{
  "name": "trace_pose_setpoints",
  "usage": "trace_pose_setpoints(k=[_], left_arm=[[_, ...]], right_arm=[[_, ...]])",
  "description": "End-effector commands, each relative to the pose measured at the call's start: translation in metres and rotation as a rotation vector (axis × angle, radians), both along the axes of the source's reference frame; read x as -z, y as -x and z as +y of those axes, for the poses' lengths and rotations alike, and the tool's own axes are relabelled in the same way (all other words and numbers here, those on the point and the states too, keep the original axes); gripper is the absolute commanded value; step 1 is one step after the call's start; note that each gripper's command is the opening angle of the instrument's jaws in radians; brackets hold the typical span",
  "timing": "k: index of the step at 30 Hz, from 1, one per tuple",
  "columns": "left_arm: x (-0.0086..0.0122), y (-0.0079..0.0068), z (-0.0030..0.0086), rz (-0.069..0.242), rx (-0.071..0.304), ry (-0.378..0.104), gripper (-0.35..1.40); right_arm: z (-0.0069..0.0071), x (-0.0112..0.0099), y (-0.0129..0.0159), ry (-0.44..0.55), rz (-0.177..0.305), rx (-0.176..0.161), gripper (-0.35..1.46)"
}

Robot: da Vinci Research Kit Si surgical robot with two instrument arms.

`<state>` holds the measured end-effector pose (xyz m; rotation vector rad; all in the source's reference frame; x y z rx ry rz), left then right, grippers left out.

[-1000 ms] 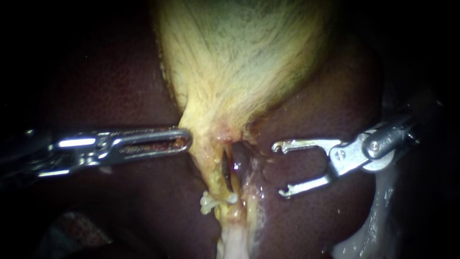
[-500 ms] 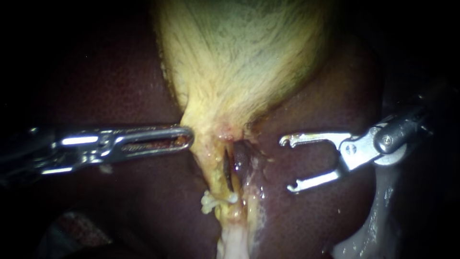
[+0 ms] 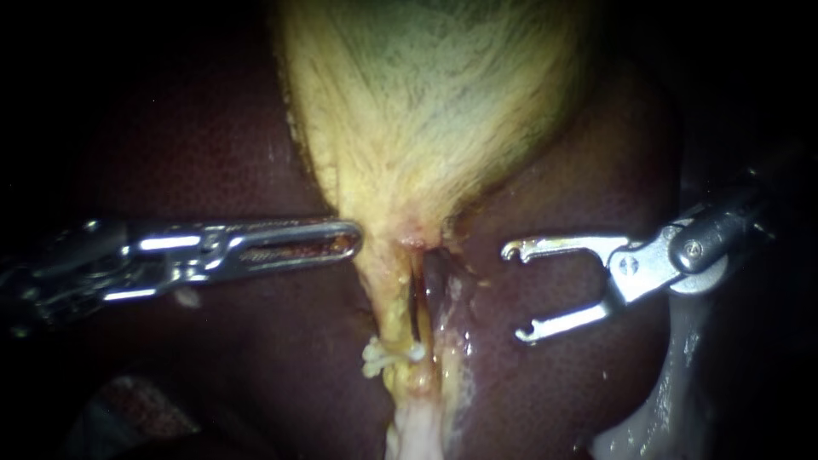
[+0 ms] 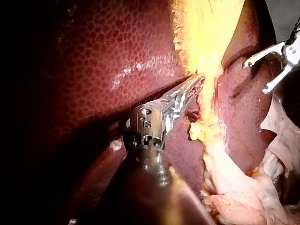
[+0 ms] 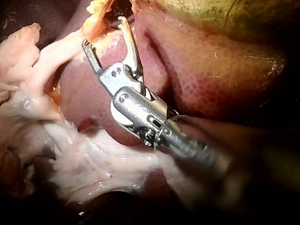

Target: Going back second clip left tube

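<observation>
The yellow gallbladder narrows to a neck with two tubes running down from it. A whitish clip sits across the left tube. A dark slit separates that tube from the darker right tube. My left instrument lies level with its jaws shut, its tip pressed against the neck's left edge; the left wrist view shows the same contact. My right instrument stands open and empty over the liver to the right of the tubes, also seen in its wrist view.
Dark red liver surrounds the gallbladder on both sides. Pale fatty tissue trails below the clip, and more of it lies beside the right instrument's shaft. A whitish rim shows at the lower right.
My left instrument has slid right, its tip now pushing the neck so the dark slit has narrowed. My right instrument drew back to the right, staying open, then held nearly still.
</observation>
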<state>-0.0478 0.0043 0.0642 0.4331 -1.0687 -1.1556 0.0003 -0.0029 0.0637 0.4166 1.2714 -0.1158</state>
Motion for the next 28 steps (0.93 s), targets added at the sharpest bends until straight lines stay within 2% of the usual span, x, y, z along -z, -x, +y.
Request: trace_pose_setpoints(k=[1,11,28], left_arm=[[-0.0001,0.0002,-0.0001,0.000,-0.002,-0.006,-0.35],[-0.0009,0.0013,-0.0008,0.002,-0.016,-0.020,-0.35],[-0.0009,0.0012,-0.0008,0.003,-0.019,-0.021,-0.35]], right_arm=[[0.0000,0.0000,0.0000,0.000,0.000,0.000,0.60],[0.0000,0.0000,0.0001,0.000,0.000,0.000,0.60],[0.0000,0.0000,0.0001,0.000,0.000,0.000,0.60]])
